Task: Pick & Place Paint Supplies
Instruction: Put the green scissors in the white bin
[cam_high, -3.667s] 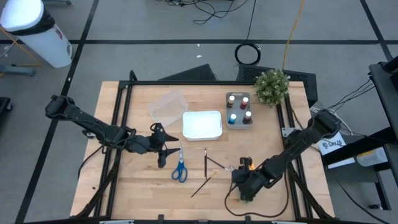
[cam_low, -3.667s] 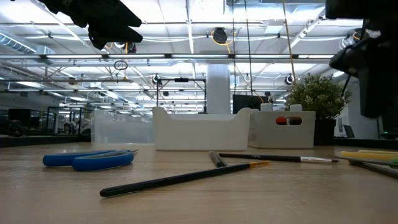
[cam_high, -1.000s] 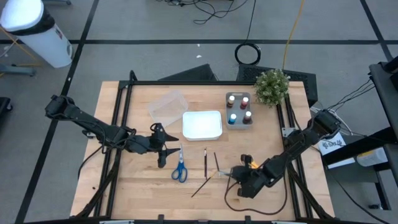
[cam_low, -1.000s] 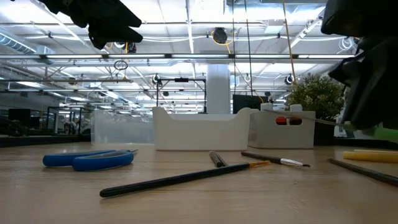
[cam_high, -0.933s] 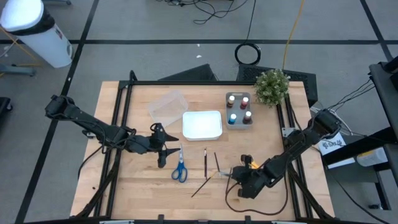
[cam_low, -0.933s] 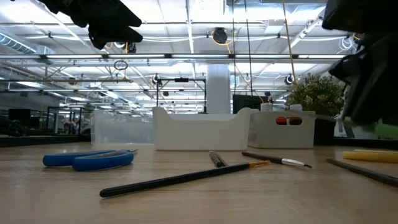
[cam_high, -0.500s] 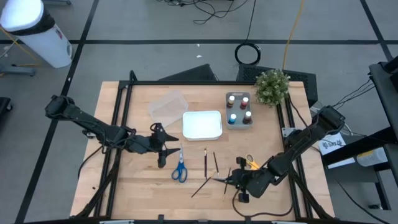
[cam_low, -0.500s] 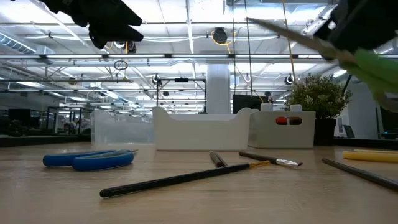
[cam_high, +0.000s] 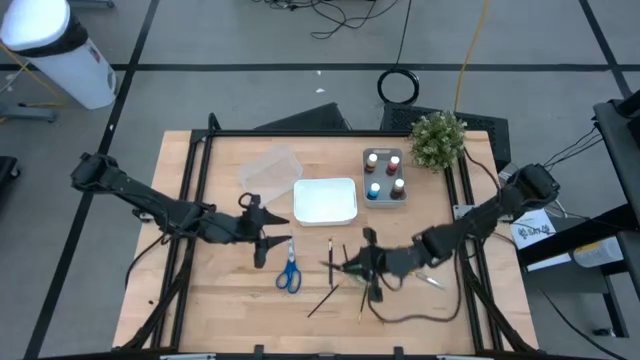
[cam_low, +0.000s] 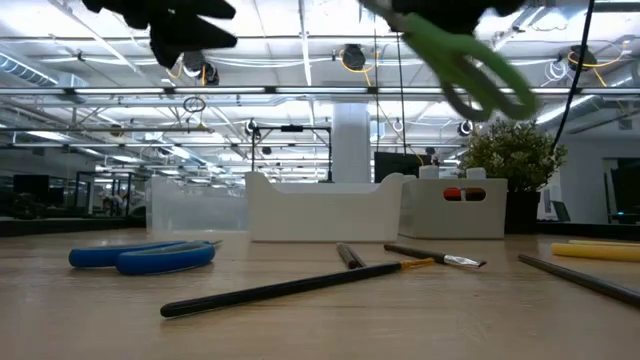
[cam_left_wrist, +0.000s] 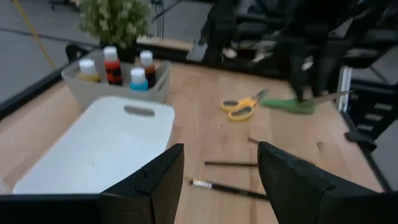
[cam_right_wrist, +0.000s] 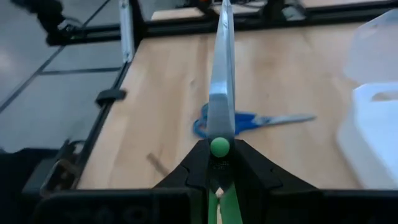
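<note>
My right gripper (cam_high: 372, 266) hovers over the table's middle near side, shut on green-handled scissors (cam_right_wrist: 221, 87) whose closed blades point toward the table's left. The green handles (cam_low: 470, 62) show high in the low view. My left gripper (cam_high: 262, 241) hangs open above the table's left half, just beyond the blue-handled scissors (cam_high: 289, 270) lying flat. Orange-yellow scissors (cam_left_wrist: 239, 109) and thin dark brushes (cam_high: 330, 262) lie on the wood. Paint pots (cam_high: 385, 175) stand in a grey caddy at the back. My right gripper pinches the green scissors at the pivot (cam_right_wrist: 219, 147), between its two fingers (cam_right_wrist: 198, 167). The fingers come from the table's right, near level, and lie along the scissors. The closed blades stick out ahead of the fingertips and the handles trail behind; the scissors hang clear of the table.
A white tray (cam_high: 325, 200) sits mid-table beyond the brushes, with a clear tray (cam_high: 268, 170) to its far left. A small potted plant (cam_high: 437, 138) stands at the far right corner. Black rails (cam_high: 196, 200) run along the table's left and right sides.
My right gripper has risen from the table's near right and travelled toward the left, tipping from pointing steeply down to nearly level. The green scissors have come up with it, lifted clear of the table, blades now pointing left.
</note>
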